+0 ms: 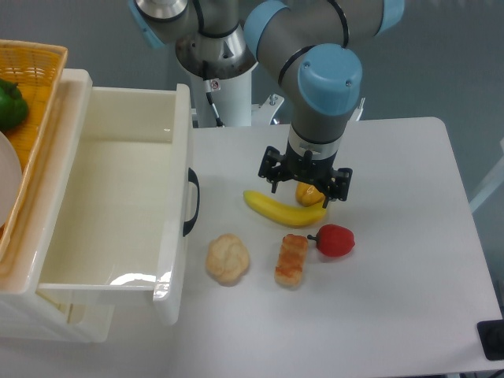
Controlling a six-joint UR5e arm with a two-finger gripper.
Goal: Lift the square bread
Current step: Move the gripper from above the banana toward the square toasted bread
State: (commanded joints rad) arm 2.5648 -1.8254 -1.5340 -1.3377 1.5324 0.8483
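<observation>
The golden-orange, brown-toasted rectangular block of toy bread lies on the white tabletop, just beside the red pepper. It is probably light and stiff; grip across its long sides. The hand hovers open, empty.

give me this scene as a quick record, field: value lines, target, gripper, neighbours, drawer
target: square bread, lying on table, untouched
gripper: gripper hangs above banana, beyond the bread; jaw state unclear
neighbours: round bun to its left in the picture, red pepper close on its other side
also: small orange item under the gripper
drawer: white drawer open, nothing seen inside
</observation>
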